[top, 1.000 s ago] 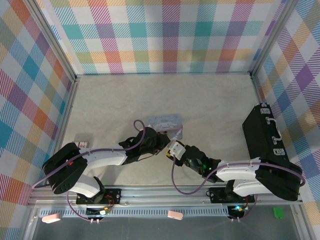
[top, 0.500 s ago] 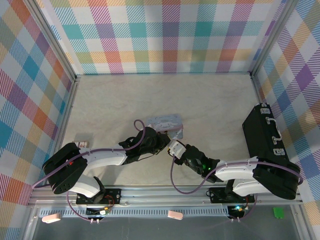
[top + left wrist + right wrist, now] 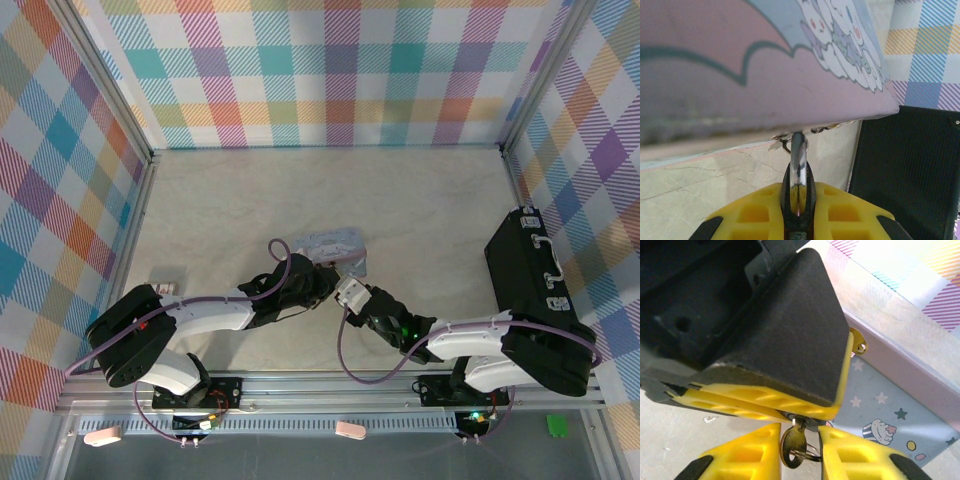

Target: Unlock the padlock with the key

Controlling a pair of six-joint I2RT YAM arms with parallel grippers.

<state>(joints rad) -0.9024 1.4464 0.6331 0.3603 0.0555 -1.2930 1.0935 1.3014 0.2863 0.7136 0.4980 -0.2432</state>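
My left gripper (image 3: 798,200) is shut on the dark padlock, whose shiny shackle (image 3: 798,155) rises from between the yellow fingers to the hasp under the pale blue cartoon tin (image 3: 740,75). In the right wrist view, the small brass-coloured key (image 3: 792,447) with its ring sticks in the padlock's underside (image 3: 801,416), just below the left gripper's finger (image 3: 790,355). My right gripper (image 3: 799,450) has a yellow finger close on either side of the key's bow, with a narrow slit left on the right. From above, both grippers (image 3: 325,285) (image 3: 347,292) meet in front of the tin (image 3: 330,243).
A black case (image 3: 530,275) lies along the right wall, close behind the right arm. A small object (image 3: 163,288) sits near the left wall. Checked walls enclose the pale tabletop (image 3: 300,190).
The right gripper's jaws have narrowed around the key, and the right arm has crept a little left toward the left gripper. The left gripper and tin have held still.
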